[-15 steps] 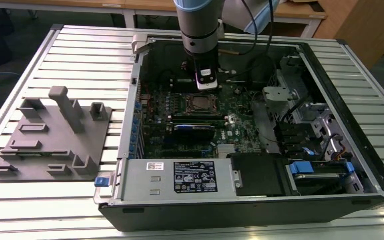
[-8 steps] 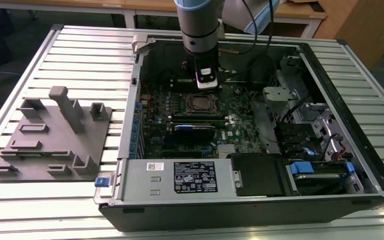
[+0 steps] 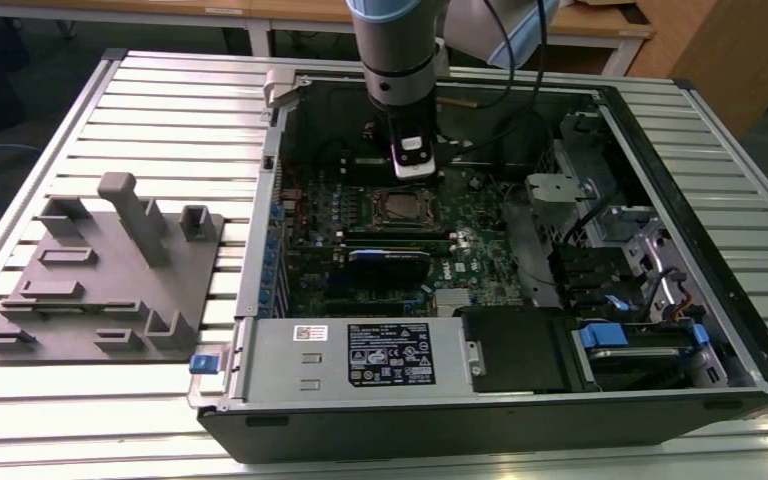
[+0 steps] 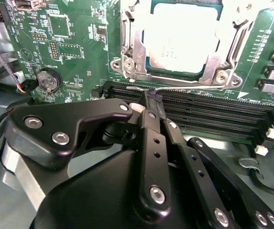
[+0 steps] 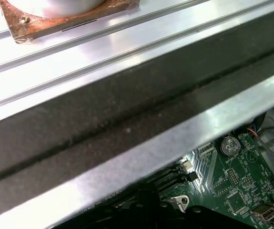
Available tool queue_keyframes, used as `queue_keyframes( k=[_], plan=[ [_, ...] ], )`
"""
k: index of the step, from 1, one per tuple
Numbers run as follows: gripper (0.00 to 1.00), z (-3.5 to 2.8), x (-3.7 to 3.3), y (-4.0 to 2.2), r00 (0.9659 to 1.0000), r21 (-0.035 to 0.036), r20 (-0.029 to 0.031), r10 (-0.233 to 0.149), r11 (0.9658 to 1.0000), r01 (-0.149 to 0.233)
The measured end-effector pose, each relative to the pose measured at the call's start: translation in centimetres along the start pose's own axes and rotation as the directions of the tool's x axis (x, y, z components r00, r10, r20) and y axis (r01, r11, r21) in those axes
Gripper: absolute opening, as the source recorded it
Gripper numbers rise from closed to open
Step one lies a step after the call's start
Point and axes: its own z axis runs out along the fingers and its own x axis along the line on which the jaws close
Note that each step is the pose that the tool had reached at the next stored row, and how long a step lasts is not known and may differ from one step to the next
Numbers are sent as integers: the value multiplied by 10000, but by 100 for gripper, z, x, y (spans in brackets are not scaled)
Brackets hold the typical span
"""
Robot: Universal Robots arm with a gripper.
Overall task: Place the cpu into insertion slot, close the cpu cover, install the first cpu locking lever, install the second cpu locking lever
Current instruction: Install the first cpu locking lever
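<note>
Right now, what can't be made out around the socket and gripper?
- Second wrist view: the cpu and cpu cover run off the picture's edge; the gripper hides whether it touches the locking lever.
- Exterior view: the insertion slot is too small to read the levers.
- First wrist view: the case wall hides most of the motherboard.

brightly lit from above, with glare bleaching the cpu (image 4: 182,36), sheen along the table (image 3: 157,100), shadow inside the case (image 3: 491,430).
</note>
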Motion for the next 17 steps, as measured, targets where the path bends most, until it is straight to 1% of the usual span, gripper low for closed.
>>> queue_keyframes(
  k=[4, 10, 14, 17],
  plan=[
    [11, 0, 0, -2, 10000, -6, 6, 0, 10000, 0],
    [11, -3, -10, -22, 10000, -8, 13, -1, 10000, 1],
    [11, 5, -10, -26, 10000, -35, 68, -14, 10000, 14],
    [11, 9, -10, -26, 9999, -43, 104, -22, 10000, 23]
  ],
)
